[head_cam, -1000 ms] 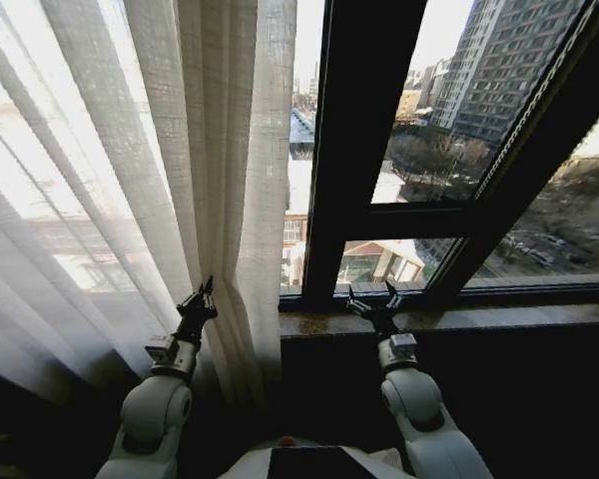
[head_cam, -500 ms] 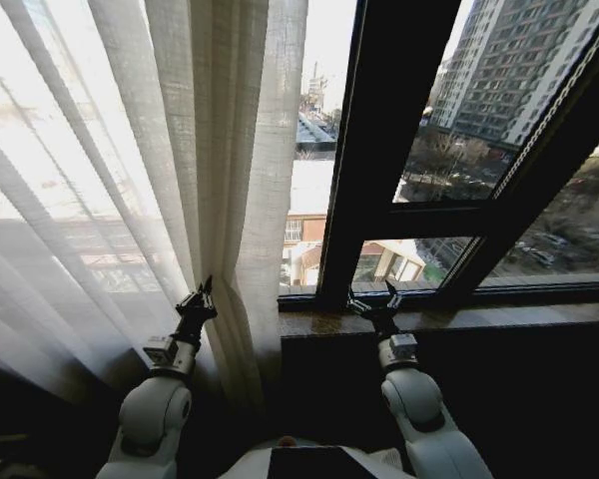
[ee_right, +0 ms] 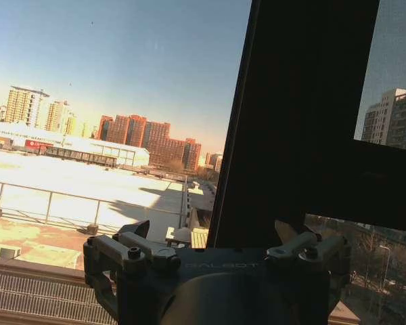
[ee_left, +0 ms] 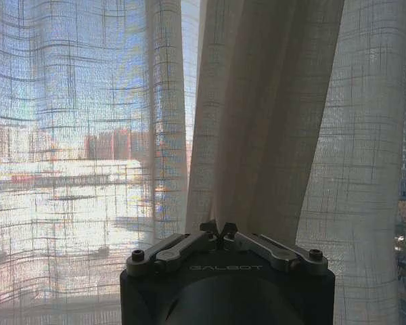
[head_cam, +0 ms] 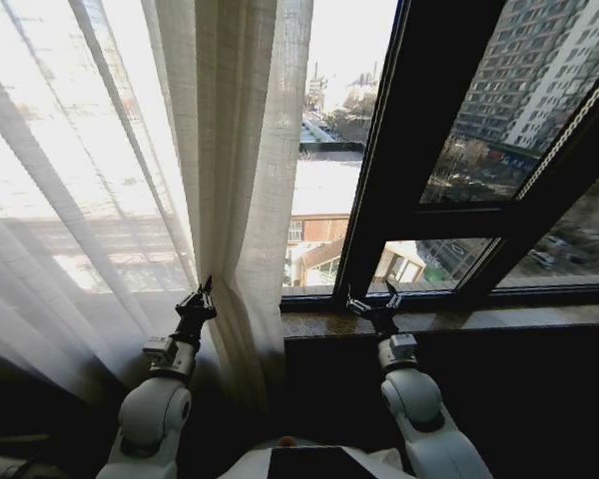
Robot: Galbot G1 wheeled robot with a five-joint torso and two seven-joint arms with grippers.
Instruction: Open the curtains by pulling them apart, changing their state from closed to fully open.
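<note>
Curtains of sheer cream pleated fabric point(head_cam: 230, 170) hang bunched at your left; your left end effector point(head_cam: 202, 295) is clenched on them, right end effector point(head_cam: 371, 296) released, so pull further.

A: What is past the glass?

B: A dark window frame point(head_cam: 419, 150) leans up toward one o'clock. Tall apartment blocks point(head_cam: 539, 70) stand at two o'clock.

A: And lower down?

B: A brown stone sill point(head_cam: 449, 319) runs along at three o'clock. Bright sun lands on a flat white roof point(head_cam: 324, 185) at twelve o'clock.
</note>
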